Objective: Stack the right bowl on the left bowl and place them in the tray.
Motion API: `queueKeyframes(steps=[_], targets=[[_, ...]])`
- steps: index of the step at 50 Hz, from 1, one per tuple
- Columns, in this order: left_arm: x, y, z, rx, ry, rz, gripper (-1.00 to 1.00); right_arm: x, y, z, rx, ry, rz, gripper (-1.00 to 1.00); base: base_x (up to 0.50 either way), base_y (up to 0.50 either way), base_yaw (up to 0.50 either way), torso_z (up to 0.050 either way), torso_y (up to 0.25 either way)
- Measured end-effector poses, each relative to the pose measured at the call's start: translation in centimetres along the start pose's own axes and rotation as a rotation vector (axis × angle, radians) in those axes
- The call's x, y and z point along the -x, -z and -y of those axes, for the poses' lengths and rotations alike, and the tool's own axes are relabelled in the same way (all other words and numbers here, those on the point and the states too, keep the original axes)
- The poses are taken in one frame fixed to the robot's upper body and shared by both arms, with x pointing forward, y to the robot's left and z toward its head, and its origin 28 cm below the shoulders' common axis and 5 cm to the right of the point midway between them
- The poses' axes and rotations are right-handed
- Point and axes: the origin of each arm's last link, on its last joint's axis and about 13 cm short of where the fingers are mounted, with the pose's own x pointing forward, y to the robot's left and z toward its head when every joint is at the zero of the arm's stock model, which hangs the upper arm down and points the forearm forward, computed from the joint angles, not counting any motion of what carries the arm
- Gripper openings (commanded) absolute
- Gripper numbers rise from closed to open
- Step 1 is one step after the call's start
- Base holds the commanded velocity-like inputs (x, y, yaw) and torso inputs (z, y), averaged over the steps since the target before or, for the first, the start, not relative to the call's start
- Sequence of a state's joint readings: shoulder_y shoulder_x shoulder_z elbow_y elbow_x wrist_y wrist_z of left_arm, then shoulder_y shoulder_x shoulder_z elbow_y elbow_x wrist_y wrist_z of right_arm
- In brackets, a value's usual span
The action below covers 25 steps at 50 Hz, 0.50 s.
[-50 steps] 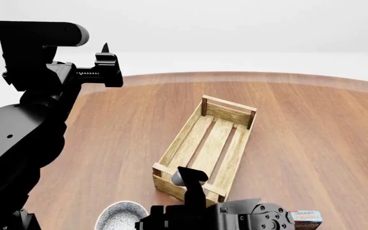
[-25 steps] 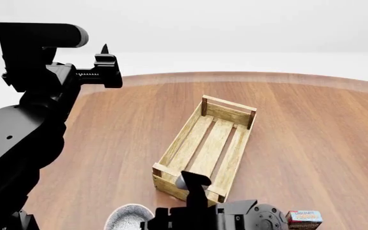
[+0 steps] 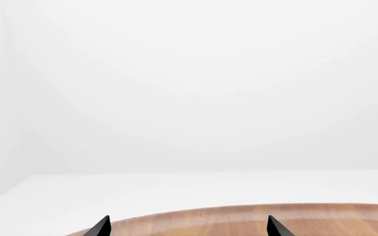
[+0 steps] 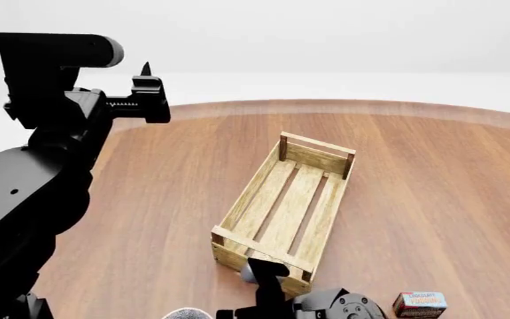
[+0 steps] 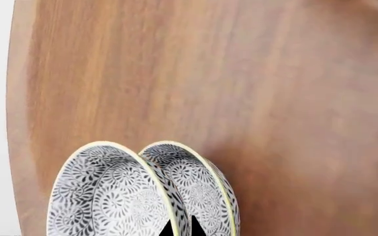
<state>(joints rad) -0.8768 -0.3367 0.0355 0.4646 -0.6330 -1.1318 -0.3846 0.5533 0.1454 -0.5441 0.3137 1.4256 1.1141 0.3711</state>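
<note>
Two grey-and-white patterned bowls with yellow rims show in the right wrist view. The nearer bowl (image 5: 107, 196) overlaps the other bowl (image 5: 202, 184). My right gripper (image 5: 181, 229) is shut on the nearer bowl's rim, one fingertip on each side of it. In the head view only a sliver of a bowl (image 4: 188, 313) shows at the bottom edge, beside my right arm (image 4: 339, 307). The tray (image 4: 317, 229), a light wooden crate, stands empty at mid-table. My left gripper (image 3: 187, 228) is open and empty, raised at the far left (image 4: 146, 86).
A small red-brown box (image 4: 419, 303) lies on the table at the front right. The round wooden table's (image 4: 432, 173) far edge curves behind the tray. The table's near edge (image 5: 18, 123) runs close beside the bowls.
My right arm has drawn back toward the bottom of the head view with the bowl, which has slid almost out of sight. The left arm and tray have not moved.
</note>
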Motion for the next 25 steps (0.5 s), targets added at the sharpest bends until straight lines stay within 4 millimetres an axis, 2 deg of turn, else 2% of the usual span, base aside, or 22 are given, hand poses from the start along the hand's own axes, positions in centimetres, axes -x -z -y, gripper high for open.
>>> queueKeyframes(steps=[8,9,25], targets=[[0.03,0.05,0.00,-0.001,0.000,-0.001,1.00,-0.17,0.09,0.14,0.003,-0.004,-0.002,-1.00,0.00,0.00,0.00,0.000,0.000],[0.03,0.06,0.00,-0.002,0.000,-0.001,1.00,-0.18,0.09,0.15,0.006,-0.005,0.001,1.00,0.00,0.00,0.00,0.000,0.000],[0.02,0.28,-0.03,-0.004,0.000,-0.005,1.00,-0.04,0.00,-0.22,0.052,-0.052,0.027,1.00,0.00,0.00,0.00,0.000,0.000]])
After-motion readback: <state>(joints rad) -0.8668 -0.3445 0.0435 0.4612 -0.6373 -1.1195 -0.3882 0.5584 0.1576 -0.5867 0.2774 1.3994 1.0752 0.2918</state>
